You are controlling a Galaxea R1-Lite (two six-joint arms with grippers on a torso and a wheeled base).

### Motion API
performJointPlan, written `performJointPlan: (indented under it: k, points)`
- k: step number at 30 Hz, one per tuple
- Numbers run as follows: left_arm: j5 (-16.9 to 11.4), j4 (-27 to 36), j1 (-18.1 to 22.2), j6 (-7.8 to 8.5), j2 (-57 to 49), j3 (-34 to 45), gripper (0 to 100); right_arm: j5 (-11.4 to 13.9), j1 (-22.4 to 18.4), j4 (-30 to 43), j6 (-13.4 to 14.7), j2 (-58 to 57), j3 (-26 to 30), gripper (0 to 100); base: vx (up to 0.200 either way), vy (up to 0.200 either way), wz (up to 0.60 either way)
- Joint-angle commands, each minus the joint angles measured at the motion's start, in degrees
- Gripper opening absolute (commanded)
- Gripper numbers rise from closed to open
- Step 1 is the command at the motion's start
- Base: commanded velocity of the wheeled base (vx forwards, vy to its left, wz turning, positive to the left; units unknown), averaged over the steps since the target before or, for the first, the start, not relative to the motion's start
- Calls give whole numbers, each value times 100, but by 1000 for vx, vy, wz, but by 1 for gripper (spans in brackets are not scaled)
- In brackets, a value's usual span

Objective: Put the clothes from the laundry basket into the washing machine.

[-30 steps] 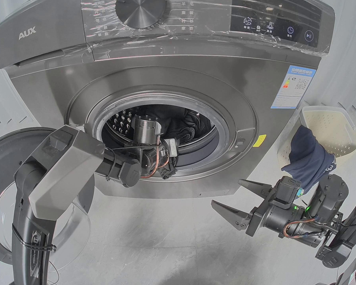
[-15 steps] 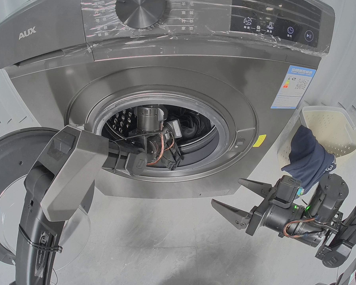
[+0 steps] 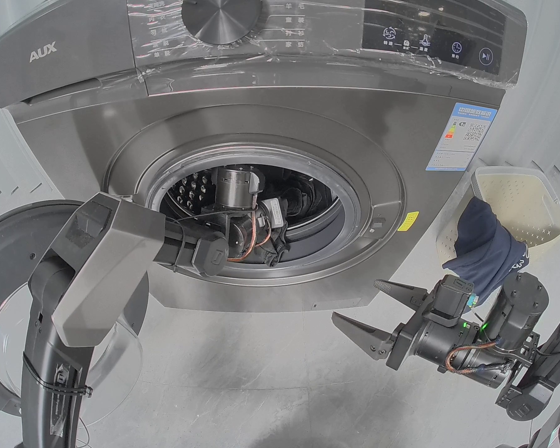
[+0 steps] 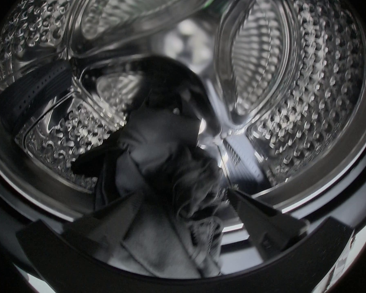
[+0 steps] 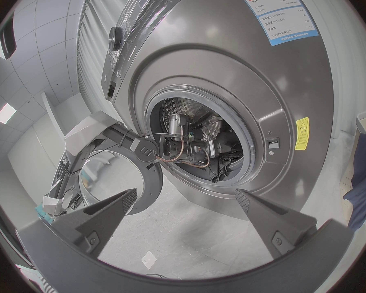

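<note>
The grey washing machine (image 3: 292, 119) stands with its door (image 3: 6, 269) swung open to the left. My left arm reaches through the opening into the drum (image 4: 313, 82). There my left gripper (image 4: 175, 194) is open over a heap of dark clothes (image 4: 162, 143), and grey cloth drapes over one finger and the drum's lip. My right gripper (image 3: 356, 302) hangs open above the floor in front of the machine, holding nothing. To its right, the cream laundry basket (image 3: 541, 200) has a navy garment (image 3: 485, 247) hanging over its near edge.
Bare grey floor (image 3: 261, 356) lies in front of the machine between the two arms. The open door takes up the space at the left. A pale wall runs behind the basket.
My left wrist has pushed up and deeper into the drum opening, covering more of the dark clothes. The right arm, basket and navy garment have not moved.
</note>
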Motion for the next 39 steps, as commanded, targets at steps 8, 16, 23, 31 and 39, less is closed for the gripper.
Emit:
performJointPlan:
  k: [8, 16, 23, 31, 39]
  points:
    - [-40, 524, 60, 355, -15, 218, 100, 2, 1, -1, 1, 6, 4, 100, 0, 0, 0]
    - [-58, 568, 60, 513, 117, 157, 0, 2, 1, -1, 1, -3, -5, 100, 0, 0, 0]
    - [-58, 586, 51, 469, 293, -309, 0, 2, 1, -1, 1, -3, -13, 100, 0, 0, 0]
    - [30, 427, 42, -173, 583, -1337, 0, 2, 1, -1, 1, -12, -40, 100, 0, 0, 0]
    - [285, -785, 112, -181, 943, -1520, 0, 2, 1, -1, 1, -12, -40, 100, 0, 0, 0]
